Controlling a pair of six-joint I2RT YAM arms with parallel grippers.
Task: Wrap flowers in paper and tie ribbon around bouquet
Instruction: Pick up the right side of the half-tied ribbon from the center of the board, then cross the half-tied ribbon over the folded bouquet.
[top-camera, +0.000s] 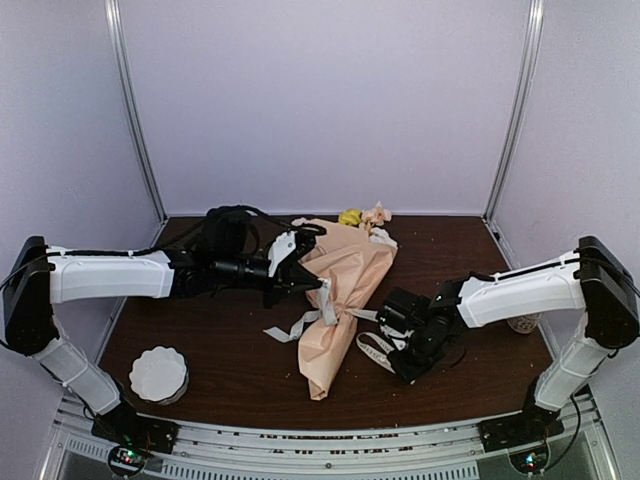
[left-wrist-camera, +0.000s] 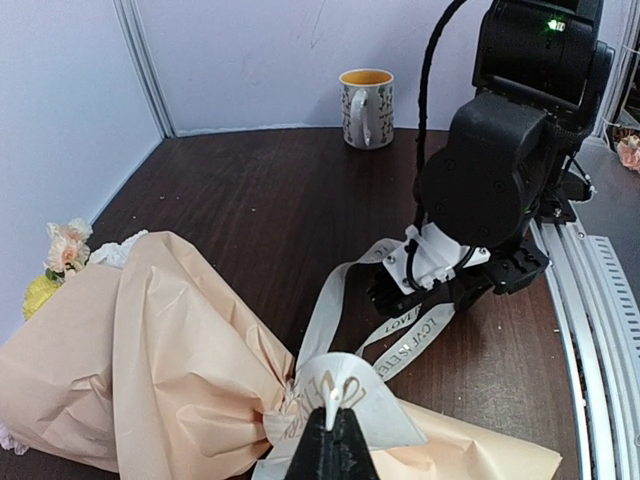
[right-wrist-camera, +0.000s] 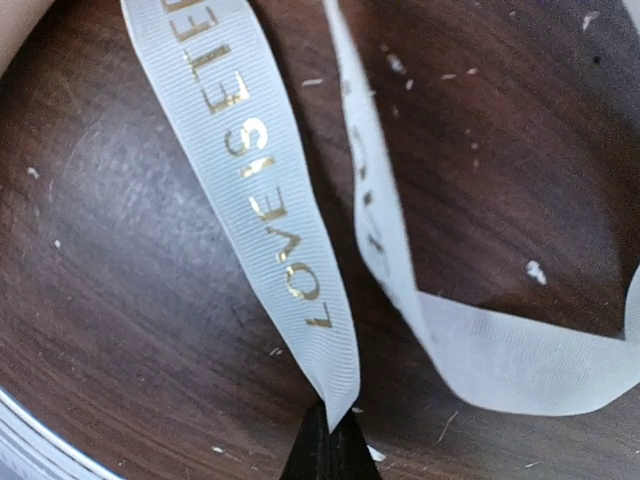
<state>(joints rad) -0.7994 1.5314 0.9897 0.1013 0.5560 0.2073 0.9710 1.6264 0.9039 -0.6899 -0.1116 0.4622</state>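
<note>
The left gripper (left-wrist-camera: 331, 432) has its jaws pressed together on a fold of the ribbon (left-wrist-camera: 345, 300), right at the waist of the bouquet (left-wrist-camera: 90, 400), where the cream band cinches the peach-pink paper (left-wrist-camera: 180, 340). The pinched loop rises just ahead of the fingertips. From that pinch, strands run forward across the dark wooden table (left-wrist-camera: 250, 200) to the right gripper (right-wrist-camera: 327, 442). Its jaws are likewise closed, clamped on the very end of a strand printed in gold letters reading "LOVE IS ETER…". Ahead of the right jaws that strand lies flat on the wood, and a second strand curls just beside it to the right, partly twisted on edge. To the left of the left jaws the paper cone widens towards the flowers (left-wrist-camera: 62, 248), pale pink and yellow blossoms poking from its mouth. The cone's narrow tail lies to the right of those jaws, flat on the table. A mug (left-wrist-camera: 365, 105) with a yellow inside stands well beyond the right gripper, far ahead of the left jaws. A white scalloped bowl (top-camera: 158, 373) sits well apart from both pairs of jaws, near the left arm's base.
</note>
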